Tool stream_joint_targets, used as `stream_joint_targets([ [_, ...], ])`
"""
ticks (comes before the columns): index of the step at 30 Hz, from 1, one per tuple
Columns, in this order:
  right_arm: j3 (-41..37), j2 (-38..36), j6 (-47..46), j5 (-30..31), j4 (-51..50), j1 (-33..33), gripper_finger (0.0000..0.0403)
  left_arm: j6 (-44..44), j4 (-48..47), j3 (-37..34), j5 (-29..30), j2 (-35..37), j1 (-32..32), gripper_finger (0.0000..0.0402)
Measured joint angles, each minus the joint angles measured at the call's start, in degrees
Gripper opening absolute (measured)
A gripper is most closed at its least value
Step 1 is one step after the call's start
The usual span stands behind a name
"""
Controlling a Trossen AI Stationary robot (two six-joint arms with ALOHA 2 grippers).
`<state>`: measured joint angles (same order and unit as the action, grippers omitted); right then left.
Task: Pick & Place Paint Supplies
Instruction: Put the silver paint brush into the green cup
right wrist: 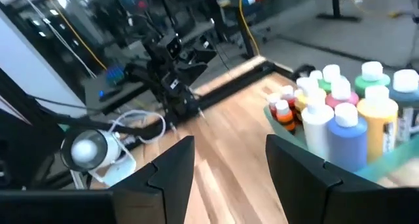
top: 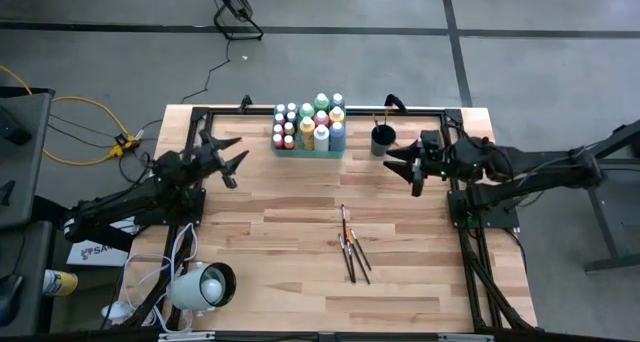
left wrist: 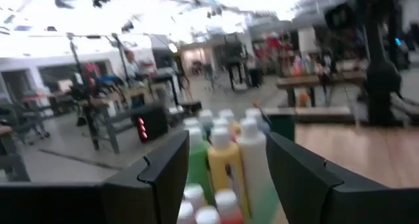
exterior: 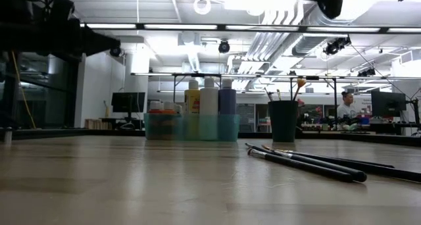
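Brushes (top: 352,246) on table (top: 260,252) look light, thin, prob. roll-prone: pinch mid-handle; left claw (top: 232,157) & right claw (top: 404,164) open, empty.

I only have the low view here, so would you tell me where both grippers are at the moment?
Observer: The left gripper hovers open, left of the green tray; the right gripper hovers open, right of the dark cup.
Operator: Thank you. How many loose brushes?
Observer: About four paintbrushes lie mid-table, bunched together.
Operator: Is either gripper holding anything?
Observer: No, both wrist views show nothing between the fingers.
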<state>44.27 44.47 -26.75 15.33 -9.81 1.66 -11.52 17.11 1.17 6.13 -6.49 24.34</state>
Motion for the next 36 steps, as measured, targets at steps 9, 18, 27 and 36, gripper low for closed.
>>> stream_joint_targets([
  [9, 15.8, 12.3, -18.9, -1.3, -25.0, 2.8, 0.0183, 7.9, -15.1, -0.1, -3.9, 0.0, 0.0, 0.0198],
  [18, 24.6, 29.4, -29.6, -6.9, -28.1, 2.7, 0.0183, 4.3, -9.0, -0.2, -1.3, 0.0, 0.0, 0.0198],
  [27, 29.4, 42.7, -39.5, -13.2, -27.9, 0.0, 0.0183, 6.7, -8.7, -0.2, -2.3, 0.0, 0.0, 0.0198],
  [36, 29.4, 48.2, -49.7, -14.2, -30.4, -2.5, 0.0179, -0.1, -10.3, -0.2, -2.3, 0.0, 0.0, 0.0198],
])
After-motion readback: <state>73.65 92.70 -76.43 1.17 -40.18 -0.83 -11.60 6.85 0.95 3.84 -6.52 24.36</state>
